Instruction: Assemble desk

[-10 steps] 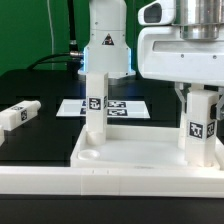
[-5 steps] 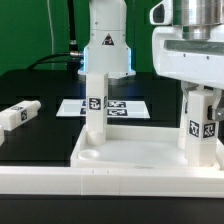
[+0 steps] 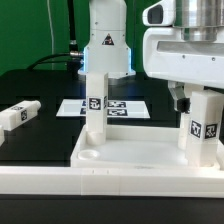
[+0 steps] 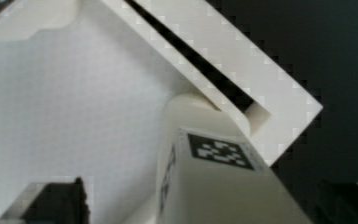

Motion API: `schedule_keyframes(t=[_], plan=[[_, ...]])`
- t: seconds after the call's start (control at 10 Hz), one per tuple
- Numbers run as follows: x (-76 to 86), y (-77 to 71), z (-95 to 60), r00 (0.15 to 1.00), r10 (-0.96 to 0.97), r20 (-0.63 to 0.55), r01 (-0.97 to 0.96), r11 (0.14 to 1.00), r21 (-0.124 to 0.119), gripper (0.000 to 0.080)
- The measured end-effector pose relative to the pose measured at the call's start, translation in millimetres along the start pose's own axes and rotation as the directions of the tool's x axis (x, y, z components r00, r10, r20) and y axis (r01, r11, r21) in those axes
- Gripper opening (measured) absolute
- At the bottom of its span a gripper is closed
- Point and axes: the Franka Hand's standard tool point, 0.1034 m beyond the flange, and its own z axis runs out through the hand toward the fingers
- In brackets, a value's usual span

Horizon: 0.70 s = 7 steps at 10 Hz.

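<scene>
The desk slab (image 3: 130, 152) lies flat, rim up, in the exterior view's foreground. One white tagged leg (image 3: 93, 105) stands upright in its back-left corner socket. A second leg (image 3: 203, 125) stands upright at the right corner, and also shows in the wrist view (image 4: 220, 170). My gripper (image 3: 200, 100) sits over the top of this leg, one finger on each side. In the wrist view a dark finger (image 4: 55, 202) stands apart from the leg with slab (image 4: 69, 100) showing between, so the jaws look open. A third leg (image 3: 18, 114) lies loose on the table at the left.
The marker board (image 3: 125, 107) lies flat behind the slab. A long low white rail (image 3: 100, 182) runs along the front. The arm's white base (image 3: 105, 45) stands at the back. The table top is black.
The gripper body swung toward the exterior view's right half a second ago and is now back to where it was. The right leg stays upright in its corner.
</scene>
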Motion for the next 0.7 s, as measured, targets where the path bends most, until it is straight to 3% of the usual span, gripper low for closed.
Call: schedule_keyframes(t=[0.3, 0.7], plan=[[1.8, -0.5, -1.3, 0.957, -0.29, -0.008, 0.29, 0.957, -0.009, 0.0649], [5.4, -0.9, -4.5, 0.782, -0.623, -0.002, 0.623, 0.782, -0.03, 0.0649]])
